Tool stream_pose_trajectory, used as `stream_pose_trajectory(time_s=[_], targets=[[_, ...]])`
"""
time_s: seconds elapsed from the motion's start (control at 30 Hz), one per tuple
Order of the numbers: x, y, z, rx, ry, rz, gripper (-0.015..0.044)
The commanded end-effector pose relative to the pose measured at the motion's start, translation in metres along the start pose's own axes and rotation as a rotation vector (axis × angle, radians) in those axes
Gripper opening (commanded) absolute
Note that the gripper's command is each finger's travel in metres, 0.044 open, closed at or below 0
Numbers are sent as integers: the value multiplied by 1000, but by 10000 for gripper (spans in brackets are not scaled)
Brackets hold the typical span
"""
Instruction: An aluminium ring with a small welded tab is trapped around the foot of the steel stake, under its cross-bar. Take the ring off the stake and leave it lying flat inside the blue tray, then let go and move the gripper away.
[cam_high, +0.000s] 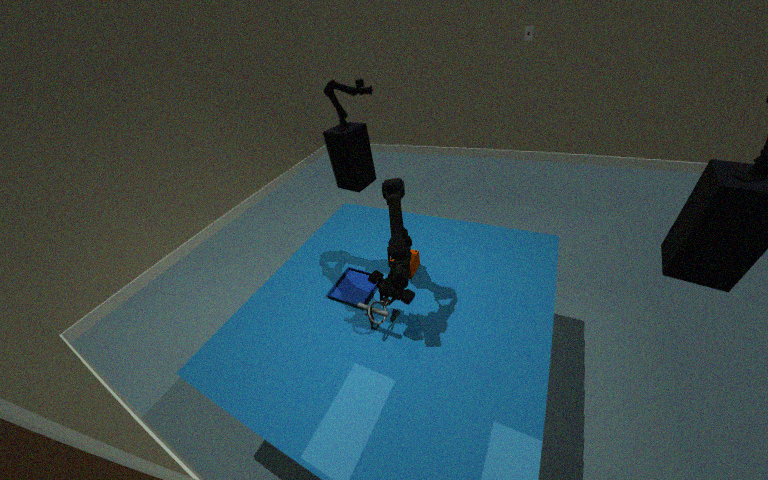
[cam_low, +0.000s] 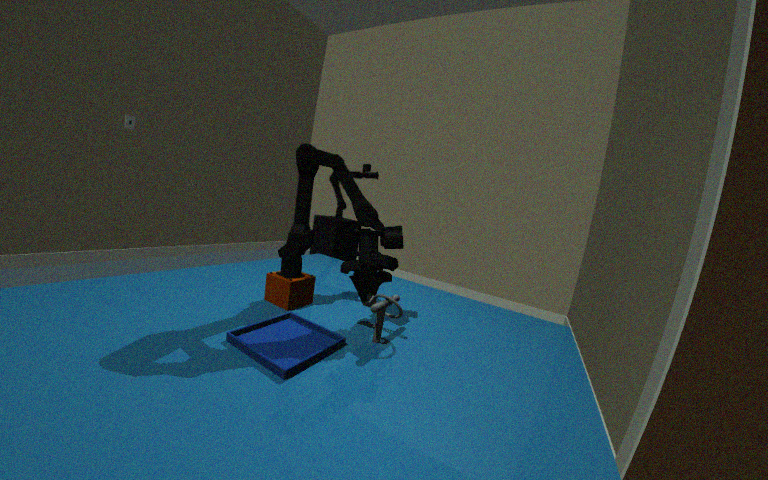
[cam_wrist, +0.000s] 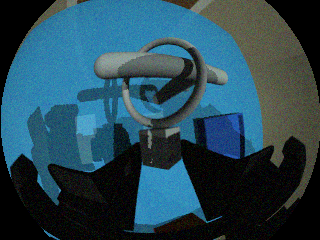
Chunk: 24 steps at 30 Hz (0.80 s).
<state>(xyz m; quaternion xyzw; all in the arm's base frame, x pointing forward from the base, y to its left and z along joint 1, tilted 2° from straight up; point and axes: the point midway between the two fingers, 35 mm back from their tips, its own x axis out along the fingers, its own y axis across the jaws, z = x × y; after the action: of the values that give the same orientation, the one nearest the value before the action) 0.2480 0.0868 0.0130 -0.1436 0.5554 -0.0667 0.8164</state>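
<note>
Gripper (cam_high: 382, 300) (cam_low: 369, 303) (cam_wrist: 160, 146) part-open, clamped on the ring's tab (cam_wrist: 161, 147). Ring (cam_high: 369, 313) (cam_low: 400, 309) (cam_wrist: 201, 82) up around the cross-bar (cam_high: 365, 306) (cam_low: 378, 306) (cam_wrist: 112, 65); pull crooked and you could snag it, twisting the tab loose.

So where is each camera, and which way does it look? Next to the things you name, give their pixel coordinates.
Top: high up, looking down at a slant on the blue mat (cam_high: 430, 384); the whole arm (cam_high: 398, 226) (cam_low: 305, 192) shows.
Exterior: low, off to one side, looking across at the arm, tray (cam_high: 353, 286) (cam_low: 286, 342) (cam_wrist: 225, 136) and stake (cam_low: 379, 325).
Wrist: on the arm, looking past its dark fingers at the ring (cam_wrist: 201, 82) (cam_high: 369, 316) (cam_low: 400, 307).
All three share the ring and tray.
</note>
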Motion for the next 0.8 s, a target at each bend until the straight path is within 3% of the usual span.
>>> stream_pose_trajectory(time_s=[0.0, 0.77], targets=[[-2, 0, 4, 7, -9, -3, 0], [-8, 5, 6, 7, -9, -2, 0]])
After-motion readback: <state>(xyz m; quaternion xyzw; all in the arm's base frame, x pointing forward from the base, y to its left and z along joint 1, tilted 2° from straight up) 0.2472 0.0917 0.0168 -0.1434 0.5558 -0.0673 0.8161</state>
